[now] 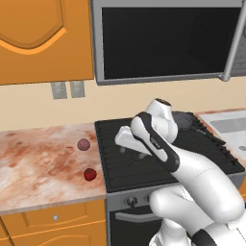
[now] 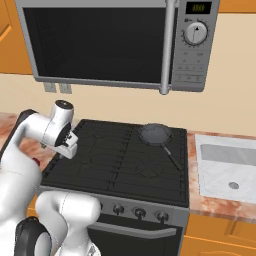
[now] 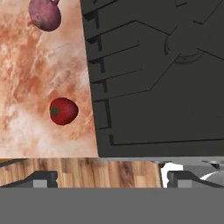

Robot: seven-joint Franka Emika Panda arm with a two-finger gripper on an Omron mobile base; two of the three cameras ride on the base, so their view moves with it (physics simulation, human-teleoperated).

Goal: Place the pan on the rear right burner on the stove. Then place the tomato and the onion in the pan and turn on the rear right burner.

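The dark grey pan (image 2: 154,134) sits on the rear right burner (image 2: 178,136) of the black stove (image 2: 115,167), its black handle pointing toward the front right. The red tomato (image 1: 90,174) and the dull purple onion (image 1: 83,144) lie on the marbled counter left of the stove, the onion farther back. My gripper (image 3: 111,178) hangs open and empty above the stove's front left part, near its left edge. In the hand view the tomato (image 3: 63,110) lies left of the stove edge and the onion (image 3: 45,15) is at the top left.
A microwave (image 2: 100,42) hangs over the stove, with orange cabinets (image 1: 43,38) beside it. A sink (image 2: 227,167) is set in the counter on the right. Dark knobs (image 2: 139,213) line the stove's front panel. The counter (image 1: 38,163) has bare room around the two balls.
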